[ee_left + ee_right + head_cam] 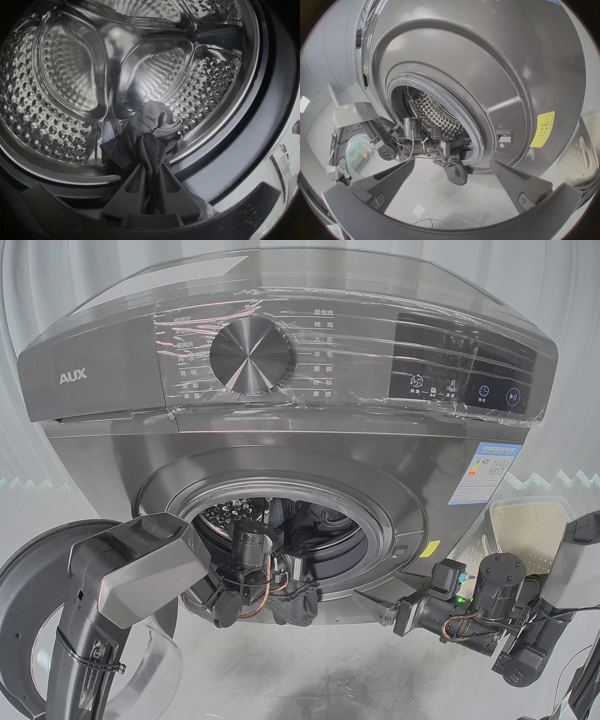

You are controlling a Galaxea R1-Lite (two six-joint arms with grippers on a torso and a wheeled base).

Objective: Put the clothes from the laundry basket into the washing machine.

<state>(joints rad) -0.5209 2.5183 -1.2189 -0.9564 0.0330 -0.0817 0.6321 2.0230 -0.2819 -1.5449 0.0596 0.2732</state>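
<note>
Black cloth, the dark garment (150,131), is bunched in the clenched left gripper (152,170) at the mouth of the washing machine (312,446), with one end dangling outside over the door seal (268,103). Straight ahead lies the steel drum (72,72), with nothing in the way. The right gripper (451,162) hangs spread and empty off to the right, near the laundry basket (531,527).

Head view looks forward and down, close on the washing machine (281,446) front, with the porthole (381,518) at 6 o'clock. Left wrist view sits at the porthole lip, facing into the drum (72,72). Right wrist view stands farther back, low at 4 o'clock, facing the porthole; all three share the dark garment (294,607) at the lip.
</note>
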